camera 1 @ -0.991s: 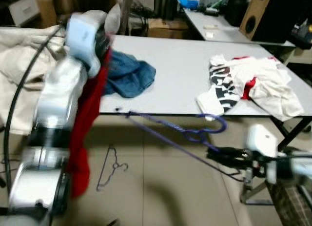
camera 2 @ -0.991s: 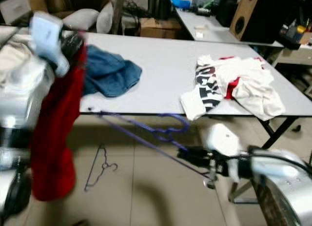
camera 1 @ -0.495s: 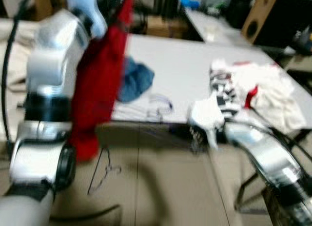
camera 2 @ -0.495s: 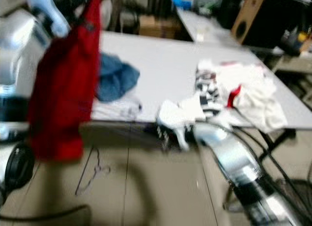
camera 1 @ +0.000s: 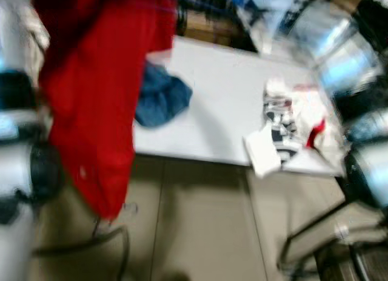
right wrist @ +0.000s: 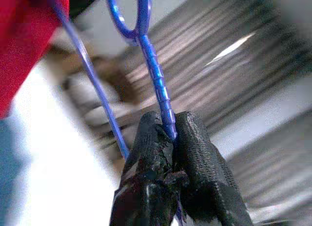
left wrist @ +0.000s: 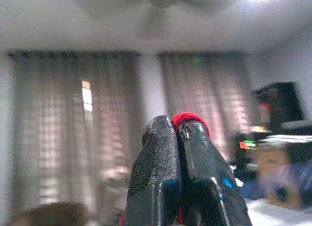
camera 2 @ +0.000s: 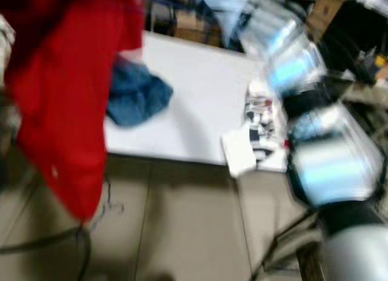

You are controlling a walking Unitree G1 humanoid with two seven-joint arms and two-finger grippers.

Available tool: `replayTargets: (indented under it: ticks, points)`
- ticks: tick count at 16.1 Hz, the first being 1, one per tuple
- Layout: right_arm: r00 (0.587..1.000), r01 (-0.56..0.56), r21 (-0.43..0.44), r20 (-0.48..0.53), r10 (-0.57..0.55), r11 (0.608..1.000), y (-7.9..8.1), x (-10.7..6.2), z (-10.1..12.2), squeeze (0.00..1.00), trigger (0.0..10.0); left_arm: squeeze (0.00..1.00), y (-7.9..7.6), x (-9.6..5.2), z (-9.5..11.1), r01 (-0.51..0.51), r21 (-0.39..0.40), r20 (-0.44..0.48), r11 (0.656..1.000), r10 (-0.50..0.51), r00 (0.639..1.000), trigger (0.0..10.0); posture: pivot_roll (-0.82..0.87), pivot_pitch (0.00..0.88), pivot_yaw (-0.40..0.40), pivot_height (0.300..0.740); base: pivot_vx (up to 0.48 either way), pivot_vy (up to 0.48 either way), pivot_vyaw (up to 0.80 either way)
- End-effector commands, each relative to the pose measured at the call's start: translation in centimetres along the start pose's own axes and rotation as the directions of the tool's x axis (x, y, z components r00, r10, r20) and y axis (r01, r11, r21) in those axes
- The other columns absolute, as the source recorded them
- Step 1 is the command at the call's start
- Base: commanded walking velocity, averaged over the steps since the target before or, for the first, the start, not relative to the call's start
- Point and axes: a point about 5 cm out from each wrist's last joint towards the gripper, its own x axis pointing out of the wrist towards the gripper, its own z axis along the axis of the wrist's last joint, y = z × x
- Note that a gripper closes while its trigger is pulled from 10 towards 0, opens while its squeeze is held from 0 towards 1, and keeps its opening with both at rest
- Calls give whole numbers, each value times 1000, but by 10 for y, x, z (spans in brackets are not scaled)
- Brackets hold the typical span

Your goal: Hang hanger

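Note:
A red garment (camera 1: 97,93) hangs in front of me on the left, from above the picture down to just below the table edge. In the left wrist view my left gripper (left wrist: 178,133) is shut on a fold of this red cloth (left wrist: 190,119), held high. My right gripper (right wrist: 168,126) is shut on the ribbed shoulder of a blue wire hanger (right wrist: 156,74), whose hook points away from the fingers. One hanger wire runs toward the red garment (right wrist: 24,35). My right arm (camera 1: 327,38) is a blurred silver shape raised over the table's far right.
A grey table (camera 1: 224,111) carries a blue denim heap (camera 1: 160,99) and a pile of white, black and red clothes (camera 1: 285,123) near its front right edge. A thin wire hanger (camera 2: 106,205) lies on the tiled floor. Boxes and dark furniture stand behind.
Both arms have risen. The red garment now hangs higher and wider. The right arm has swung the blue hanger up from below the table edge to above it. The view is blurred.

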Motion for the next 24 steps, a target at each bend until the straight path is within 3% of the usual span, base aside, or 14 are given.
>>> replayTargets:
  ticks: [1,3,5,7,9,11,14,15,16,19,20,22,23,24]
  points:
    - [996,88,-11,28,-88,996,-8,0,1,0,10000,0,14,-4,13,-64,24,43,998,63,997,10000,78,0,-231,740,345,0,0]
    - [996,87,25,23,-88,996,7,-4,-19,0,10000,0,13,-16,-5,-96,-5,-12,995,96,995,10000,79,0,-231,740,343,0,0]
    - [997,-31,8,-74,32,999,53,-23,-67,0,10000,0,-25,-35,-72,-42,-20,-213,999,37,976,10000,86,0,-228,740,336,0,0]
    - [989,-89,-1,-117,88,996,78,-43,-92,0,10000,0,-58,-53,-115,18,-14,-341,1000,-22,940,10000,86,0,-220,740,307,0,0]
    - [977,-136,106,-149,151,985,103,-73,-115,0,10000,0,-109,-93,-169,71,-113,-524,991,-120,843,10000,73,0,-179,740,139,0,0]
    - [962,-188,193,-161,220,963,120,-105,-123,0,10000,0,-131,-117,-196,128,-145,-639,981,-191,745,10000,49,0,-133,740,0,0,0]
    - [958,-84,336,-233,169,938,128,-147,-124,0,10000,0,-136,-109,-198,188,-178,-643,966,-259,721,10000,27,0,-84,740,0,0,0]
    - [949,-37,390,-274,154,920,135,-166,-120,0,10000,439,-135,-96,-191,213,-193,-599,958,-287,748,10000,11,0,-59,740,0,0,0]
    - [939,-11,435,-306,160,900,142,-180,-114,0,10000,1000,-135,-89,-183,229,-254,-555,940,-336,761,10000,-2,0,-39,740,0,0,0]
    - [919,101,513,-376,117,853,149,-195,-110,0,10000,1000,-139,-95,-168,304,-367,-477,879,-459,750,10000,-15,0,-30,740,0,0,0]
    - [898,187,528,-434,74,828,146,-200,-110,0,10000,1000,-137,-99,-153,355,-425,-396,833,-523,755,10000,-14,0,-37,740,0,0,0]
    - [898,195,546,-433,76,815,142,-195,-101,0,10000,1000,-112,-89,-134,270,-429,-311,862,-421,852,10000,-9,0,-58,740,0,0,0]
    - [907,150,552,-407,108,820,142,-188,-98,0,10000,1000,-84,-84,-126,140,-404,-306,904,-278,911,10000,-2,0,-68,740,0,0,0]
    - [908,143,555,-404,115,820,142,-188,-97,0,10000,1000,-79,-84,-124,112,-400,-308,910,-249,918,10000,-2,0,-68,740,0,0,0]
